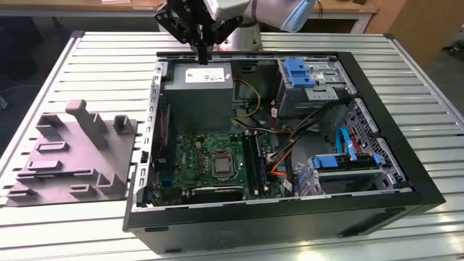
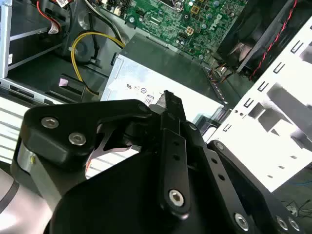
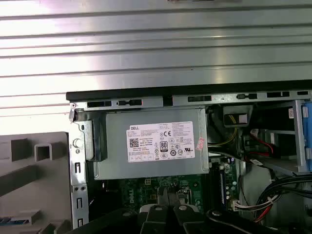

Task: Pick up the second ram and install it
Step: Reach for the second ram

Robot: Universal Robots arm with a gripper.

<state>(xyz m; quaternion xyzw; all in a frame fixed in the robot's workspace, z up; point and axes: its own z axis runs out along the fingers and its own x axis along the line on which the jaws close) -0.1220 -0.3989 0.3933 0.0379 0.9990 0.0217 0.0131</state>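
above the grey power supply (image 1: 195, 95) in the open computer case (image 1: 290, 212), the pincer (image 1: 204, 60) hangs pressed together.

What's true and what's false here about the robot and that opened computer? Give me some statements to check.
1. The gripper hangs above the power supply. True.
2. The computer case is closed up. False: it lies open, its motherboard showing.
3. A grey moulded fixture lies beside the case, on the exterior view's left. True.
4. The gripper touches the motherboard. False: it is up by the case's rim, clear of it.
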